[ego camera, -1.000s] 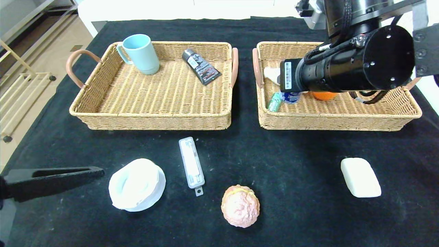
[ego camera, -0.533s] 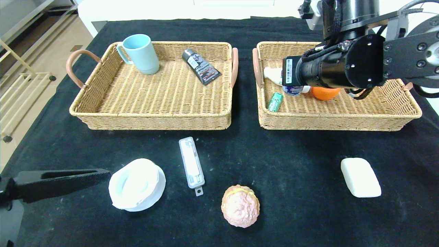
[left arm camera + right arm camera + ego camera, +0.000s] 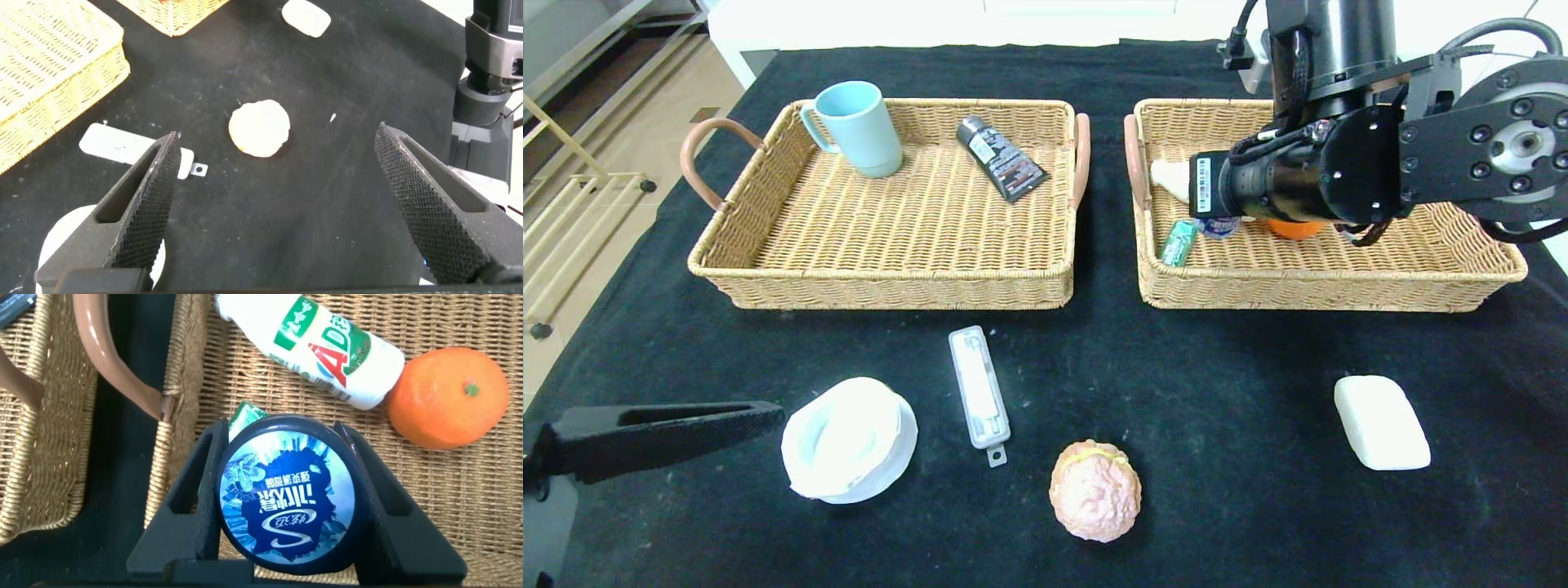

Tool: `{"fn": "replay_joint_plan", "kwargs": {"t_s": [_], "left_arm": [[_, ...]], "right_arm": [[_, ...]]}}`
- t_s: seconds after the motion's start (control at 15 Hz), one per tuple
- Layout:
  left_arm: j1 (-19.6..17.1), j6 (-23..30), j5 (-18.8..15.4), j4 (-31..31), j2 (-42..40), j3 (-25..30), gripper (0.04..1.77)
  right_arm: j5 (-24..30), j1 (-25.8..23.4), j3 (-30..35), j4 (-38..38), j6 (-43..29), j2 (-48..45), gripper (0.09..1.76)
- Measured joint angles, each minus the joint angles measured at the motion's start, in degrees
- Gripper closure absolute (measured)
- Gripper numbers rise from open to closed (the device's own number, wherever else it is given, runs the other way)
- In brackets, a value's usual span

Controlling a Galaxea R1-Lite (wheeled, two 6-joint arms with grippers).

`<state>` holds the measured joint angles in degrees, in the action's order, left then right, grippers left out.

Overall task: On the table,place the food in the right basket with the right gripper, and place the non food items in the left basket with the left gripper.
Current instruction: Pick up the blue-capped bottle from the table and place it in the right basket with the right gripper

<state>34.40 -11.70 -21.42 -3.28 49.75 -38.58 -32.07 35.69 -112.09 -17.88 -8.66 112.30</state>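
My right gripper (image 3: 282, 431) is shut on the dark blue jar (image 3: 286, 490) and holds it over the left end of the right basket (image 3: 1323, 290). The jar peeks out under the arm in the head view (image 3: 1217, 226). The orange (image 3: 445, 396) and the green gum pack (image 3: 1178, 242) lie in that basket. The pinkish bun (image 3: 1094, 490) sits on the black table (image 3: 1217, 367) at the front middle. My left gripper (image 3: 278, 139) is open and empty, low at the front left, beside the white dish (image 3: 849, 437). The white case (image 3: 978, 394) and the soap block (image 3: 1380, 422) lie on the cloth.
The left basket (image 3: 890, 282) holds a light blue mug (image 3: 858, 126) and a black tube (image 3: 1002, 158). A white drink bottle (image 3: 327, 347) lies in the right basket by the orange. The right arm's bulk hangs over that basket.
The right arm has shifted over the right basket, its elbow swinging back, with the jar still held. The left gripper has edged a little toward the dish.
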Motion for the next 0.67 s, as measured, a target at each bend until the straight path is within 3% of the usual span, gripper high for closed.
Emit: {"fn": "replay_joint_plan", "kwargs": {"t_s": [0.53, 0.67], "left_arm": [[-0.04, -0.01, 0.00, -0.18, -0.17, -0.06, 0.09], [-0.04, -0.01, 0.00, -0.20, -0.17, -0.11, 0.09]], "right_arm": [[0.02, 0.24, 0.22, -0.48, -1.89, 1.04, 0.94], [-0.04, 0.27, 0.22, -0.52, -2.00, 1.10, 0.82]]}}
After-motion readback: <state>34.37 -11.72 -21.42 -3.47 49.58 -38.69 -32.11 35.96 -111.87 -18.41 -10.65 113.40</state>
